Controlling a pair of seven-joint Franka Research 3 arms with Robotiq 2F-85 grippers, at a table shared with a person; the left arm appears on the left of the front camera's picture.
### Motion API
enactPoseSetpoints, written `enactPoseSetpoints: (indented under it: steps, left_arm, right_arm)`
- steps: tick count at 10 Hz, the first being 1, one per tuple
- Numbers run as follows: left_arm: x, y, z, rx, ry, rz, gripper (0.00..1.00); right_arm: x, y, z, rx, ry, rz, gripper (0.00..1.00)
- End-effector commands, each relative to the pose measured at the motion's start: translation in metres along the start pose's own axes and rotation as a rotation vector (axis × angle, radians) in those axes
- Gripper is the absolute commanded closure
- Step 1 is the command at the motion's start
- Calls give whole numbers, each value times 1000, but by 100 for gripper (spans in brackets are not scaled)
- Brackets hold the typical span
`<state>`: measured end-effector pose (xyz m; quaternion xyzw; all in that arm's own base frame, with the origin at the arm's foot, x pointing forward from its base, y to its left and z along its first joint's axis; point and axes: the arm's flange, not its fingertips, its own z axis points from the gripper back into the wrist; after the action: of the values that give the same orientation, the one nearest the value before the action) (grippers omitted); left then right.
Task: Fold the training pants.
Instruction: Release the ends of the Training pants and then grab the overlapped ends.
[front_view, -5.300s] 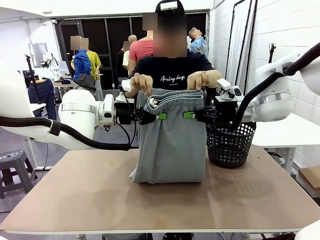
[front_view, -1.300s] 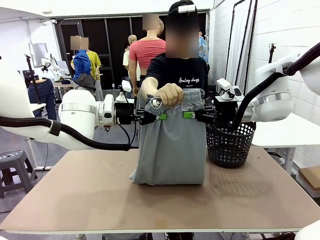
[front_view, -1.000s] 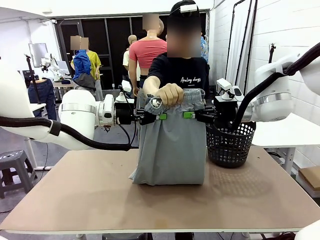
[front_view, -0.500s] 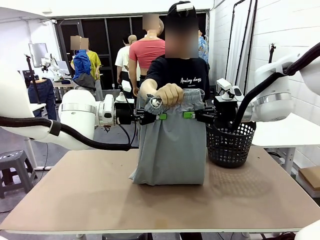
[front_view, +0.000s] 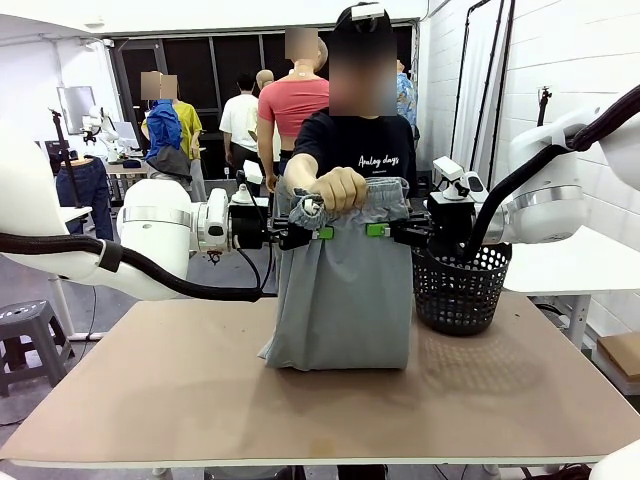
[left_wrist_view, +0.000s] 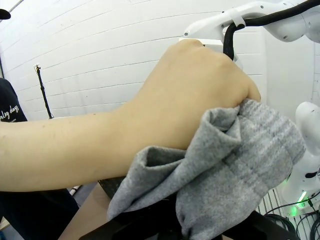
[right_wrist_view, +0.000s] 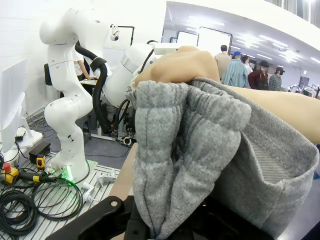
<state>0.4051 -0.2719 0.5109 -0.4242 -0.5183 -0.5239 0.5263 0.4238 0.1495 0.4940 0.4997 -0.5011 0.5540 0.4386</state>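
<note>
— Where were the training pants (front_view: 345, 290)?

— Hanging upright over the middle of the table (front_view: 200, 390), waistband on top. The lower end rested on the tabletop and bunched out a little toward the robot's left.

— What held them up?

— Both arms and a person. The left gripper (front_view: 318, 233) came in level from the left and its fingers were clamped on the grey fabric just under the waistband. The right gripper (front_view: 372, 230) was pinched onto the same strip from the other side. The green pads of the two sat close together on the front of the cloth.

— And the person?

— The person stood at the far side. One hand (front_view: 340, 188) was a fist around the gathered waistband, just above the two grippers. In both wrist views, the elastic bunched out of that fist.

— Anything else on the table?

— A black mesh basket (front_view: 460, 290) stood just beside the pants on the robot's right, under the right arm.
</note>
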Motion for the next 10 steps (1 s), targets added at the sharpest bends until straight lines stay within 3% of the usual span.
enactPoseSetpoints:
  steps: [1,5,6,10]
  left_arm:
    - [1,-1,2,-2,-5,-3,81]
    - [-1,-3,3,6,-23,0,5]
    - [0,-4,3,9,-25,1,0]
    - [-1,-5,4,14,-31,5,0]
  right_arm:
    - [0,0,1,-2,13,2,73]
    - [1,0,2,-2,29,4,0]
    - [1,0,2,-5,32,3,0]
    - [1,-1,1,-12,36,0,0]
